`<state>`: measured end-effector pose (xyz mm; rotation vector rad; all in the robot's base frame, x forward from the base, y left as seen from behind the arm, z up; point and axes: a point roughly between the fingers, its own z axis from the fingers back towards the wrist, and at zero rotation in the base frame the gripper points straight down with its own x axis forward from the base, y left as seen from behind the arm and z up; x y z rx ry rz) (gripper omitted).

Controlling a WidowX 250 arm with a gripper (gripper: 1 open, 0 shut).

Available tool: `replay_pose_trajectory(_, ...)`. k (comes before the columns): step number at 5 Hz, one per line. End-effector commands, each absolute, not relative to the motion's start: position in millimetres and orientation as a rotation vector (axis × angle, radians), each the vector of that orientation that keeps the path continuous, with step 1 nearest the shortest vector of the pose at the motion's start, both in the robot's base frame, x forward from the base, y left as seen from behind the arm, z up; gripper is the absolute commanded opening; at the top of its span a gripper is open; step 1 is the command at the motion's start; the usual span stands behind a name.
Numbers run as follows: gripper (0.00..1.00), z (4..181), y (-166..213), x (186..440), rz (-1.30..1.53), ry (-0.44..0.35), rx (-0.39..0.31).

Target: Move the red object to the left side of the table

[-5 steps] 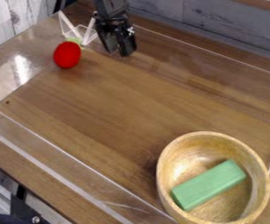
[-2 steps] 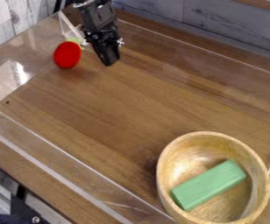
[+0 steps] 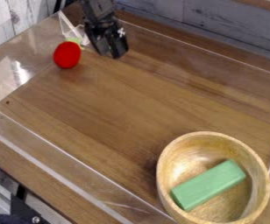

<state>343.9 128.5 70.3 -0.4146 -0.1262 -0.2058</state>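
Note:
The red object, a small round bright red toy fruit, rests on the brown wood-grain table near its far left corner. My black gripper hangs just to the right of it, a short gap apart and not touching it. Its two fingers point down toward the tabletop and stand apart, open, with nothing between them.
A wooden bowl at the front right holds a green rectangular block. Low clear acrylic walls border the tabletop. A whitish thin frame piece stands behind the red fruit at the far left corner.
The gripper swung left toward the red fruit, then came back slightly right. Its fingers looked closer together in the middle frame and are spread now. The fruit has stayed in place.

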Motion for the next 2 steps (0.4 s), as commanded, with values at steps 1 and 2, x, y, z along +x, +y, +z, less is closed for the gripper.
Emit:
replay_pose_trajectory(1, 1.00, 104.6, 136.5, 351.9, -0.241, -0.217, -0.368)
replay_pose_trajectory(2, 1.00, 94.9, 140.3, 352.6, -0.225, -0.225, -0.376)
